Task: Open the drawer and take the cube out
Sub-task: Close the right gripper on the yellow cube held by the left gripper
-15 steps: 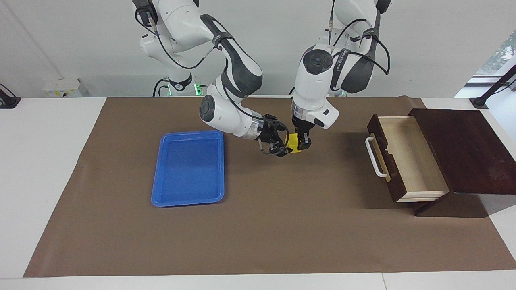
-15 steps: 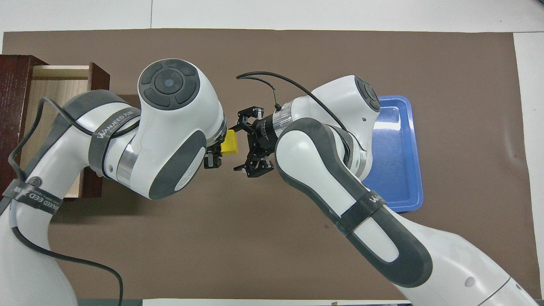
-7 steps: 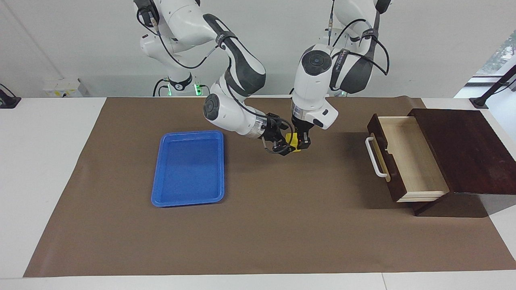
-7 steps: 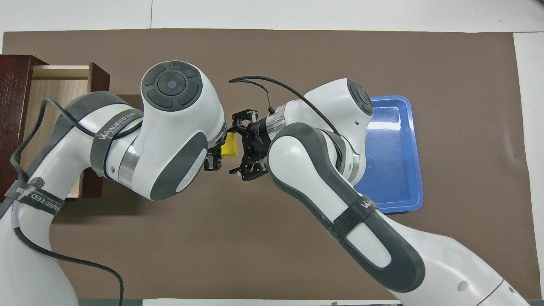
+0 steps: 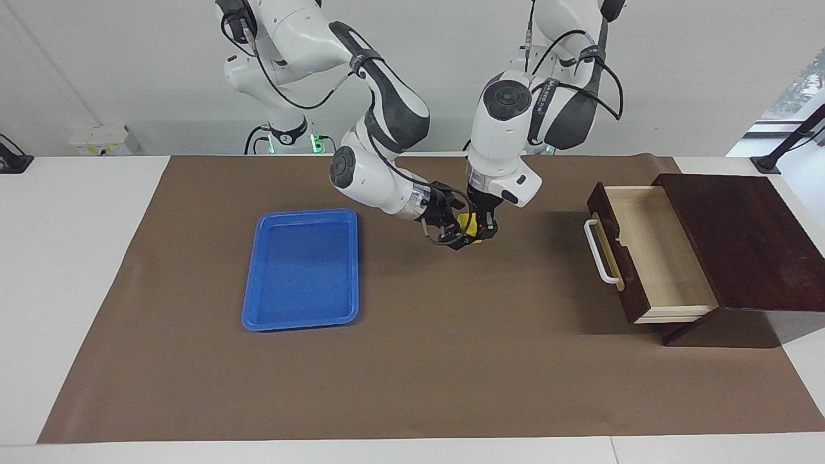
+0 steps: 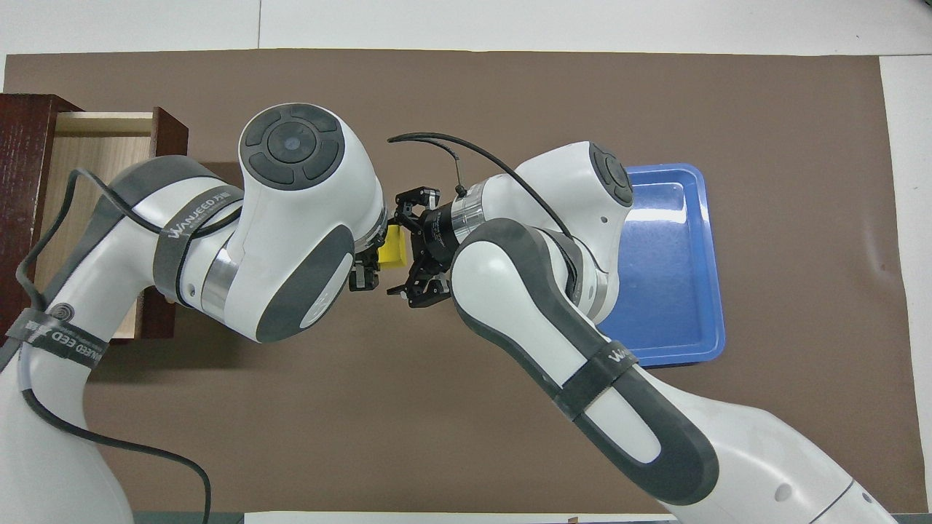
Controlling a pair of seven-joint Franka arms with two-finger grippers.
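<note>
**Cube out of the drawer, mid-air handover under way**

Drawer point(image 5: 651, 254) stands pulled well out of its dark wooden box point(image 5: 741, 238), at the left arm's end of the desk point(image 5: 77, 258). White bar handle faces the middle of the brown mat point(image 5: 451, 361). Pale interior looks bare from both views. Opening step: done.

Cube point(image 5: 470, 225), small and yellow, is up in the air over the middle of the mat, between the drawer and the blue tray point(image 5: 301, 269). It rests on nothing.

Left hand point(image 5: 485, 227) points straight down from its wrist and is clamped on the cube, fingers pressed to its sides.

Right hand point(image 5: 459, 227) comes in sideways from the tray's direction. Its fingers are apart and sit around the cube. Whether they touch it yet I cannot tell from here; the overhead view shows one dark finger on each side of the yellow block, nothing more.

Reading: this looks like a pass from left hand to right hand. Taking out: done in substance, since the cube is clear of the drawer. Left to do, by my judgement: right hand shuts on the cube, left hand lets go, and the cube gets set down, likely in the tray, which holds nothing now.

Risk: a release before the right hand grips would drop the cube onto the mat.
</note>
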